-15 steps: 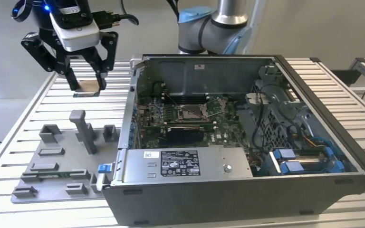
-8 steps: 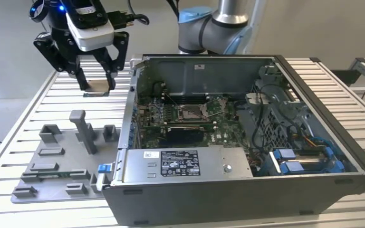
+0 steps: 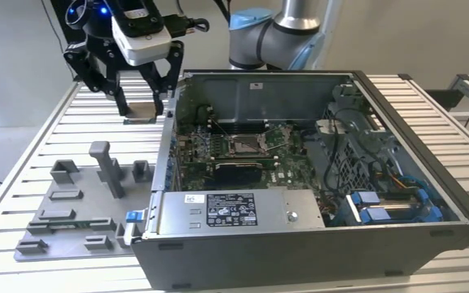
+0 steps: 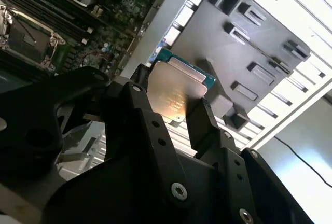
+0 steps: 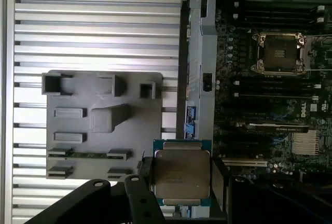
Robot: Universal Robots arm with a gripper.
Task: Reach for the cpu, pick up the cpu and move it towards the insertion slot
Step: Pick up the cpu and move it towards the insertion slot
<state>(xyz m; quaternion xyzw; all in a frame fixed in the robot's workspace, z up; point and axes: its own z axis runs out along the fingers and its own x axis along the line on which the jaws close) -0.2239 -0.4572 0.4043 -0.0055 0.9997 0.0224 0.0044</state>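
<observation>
Exterior view, read from its left to its right: the grey fixture plate [image 3: 71, 210] lies on the slatted table [image 3: 47, 131] with its blocks and recesses standing bare but for a thin green memory module in one pair of holders; beyond it the gripper [image 3: 146, 110] hangs above the table, just outside the wall of the open case [image 3: 316, 244], with the cpu [image 3: 145, 111] clamped between its two fingers, clear of plate and table alike. Further toward the exterior view's right, inside the case, the slot [image 3: 245, 144] sits on the green board [image 3: 210, 165], its metal frame open around a dark centre and nothing seated in it. The relation that governs the transfer is thus a sideways one: the slot lies toward the exterior view's right of the held chip and lower, with the case wall between the two. In both wrist views the fingers [image 5: 219, 182] are closed narrowly on opposite edges of the cpu [image 5: 181, 177], which is held flat with its metal face toward the cameras and its green rim showing past the fingertips; being square, the chip has no long axis, so its orientation is read from its edges, which in the first wrist view run roughly parallel to those of the slot [image 5: 279, 53]. In the second wrist view the cpu [image 4: 174, 94] is seen over the plate [image 4: 249, 42], with the slot [image 4: 26, 37] well apart. Judged from these views, the pick-up is done and the carry has not yet crossed the case wall.
</observation>
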